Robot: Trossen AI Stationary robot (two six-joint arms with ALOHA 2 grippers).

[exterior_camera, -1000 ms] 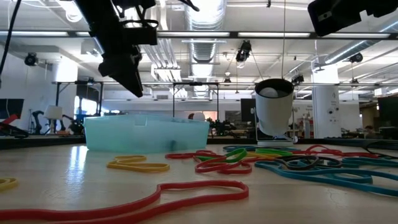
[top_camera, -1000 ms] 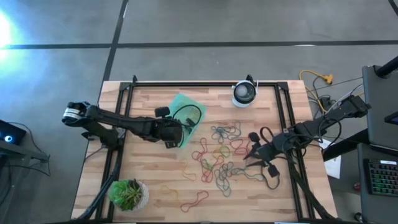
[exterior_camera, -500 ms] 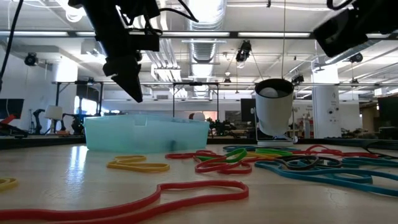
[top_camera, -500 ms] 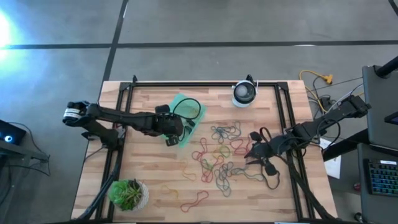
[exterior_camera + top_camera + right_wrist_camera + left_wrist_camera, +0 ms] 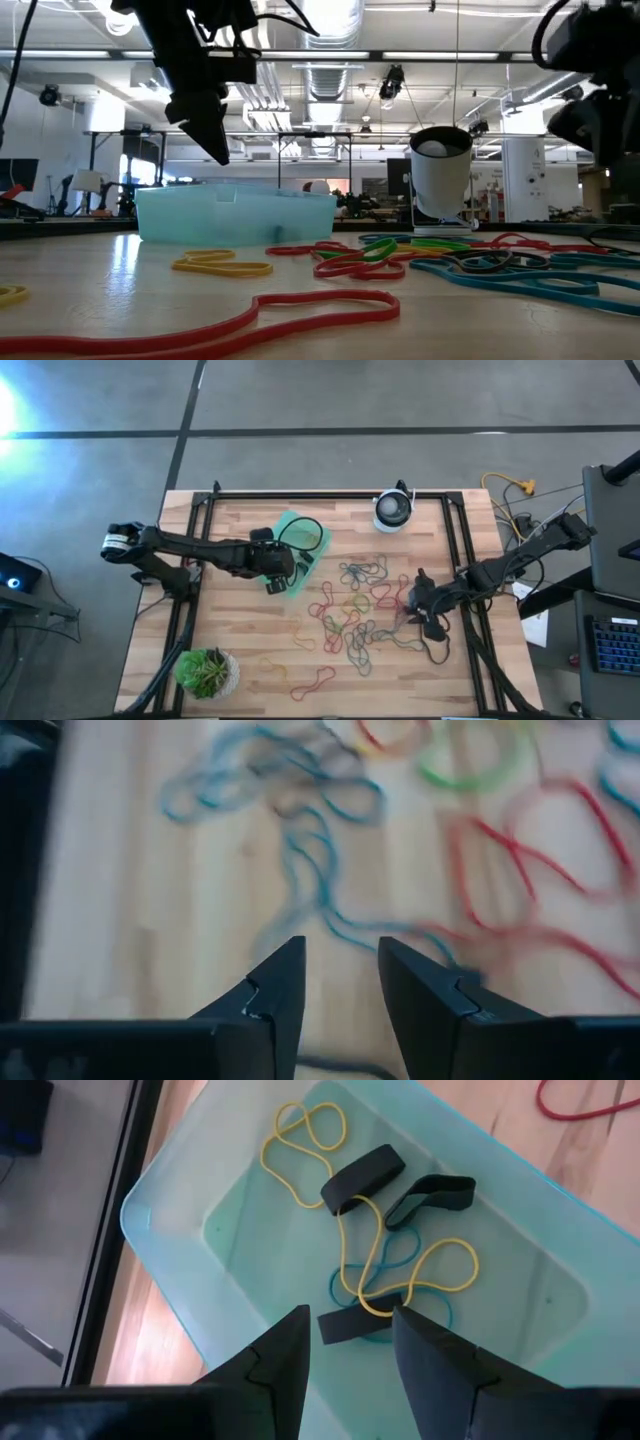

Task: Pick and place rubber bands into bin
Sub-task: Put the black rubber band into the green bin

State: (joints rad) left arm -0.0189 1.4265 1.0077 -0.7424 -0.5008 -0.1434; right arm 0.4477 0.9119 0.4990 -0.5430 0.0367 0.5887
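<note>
— Left hand, where are you?

— My left hand (image 5: 287, 572) hangs above the small translucent teal-green plastic bin (image 5: 190, 1295), fingers (image 5: 285, 1355) parted with nothing between them. Directly beneath me, on the bin floor: a thin yellow rubber band (image 5: 372, 1250) in long loops, three flat black bands (image 5: 362, 1177), and a thin teal band (image 5: 395, 1295) under the yellow one. In the low view I sit clear of the bin's rim (image 5: 235, 195), not touching it.

— And the right?

— My right hand (image 5: 412, 606) is over the pale wooden counter (image 5: 250, 635), at the near edge of the loose pile of rubber bands (image 5: 355, 610). Fingers (image 5: 280, 985) a little apart, empty. Just ahead of my fingertips lie thin blue-grey loops (image 5: 300, 850); farther ahead and to one side, red loops (image 5: 520, 870) and a green one (image 5: 470, 765). Whether my tips touch the wood, I cannot tell.

— What else around you?

— Beyond the pile from my right hand stands a round white-and-black device (image 5: 393, 510). Well away from my left hand, at the counter's corner, a round pot with a green plant (image 5: 207, 672). A long red band (image 5: 315, 682) lies apart from the pile, between plant and pile. A yellow band (image 5: 222, 266) rests on the counter near the bin.
</note>
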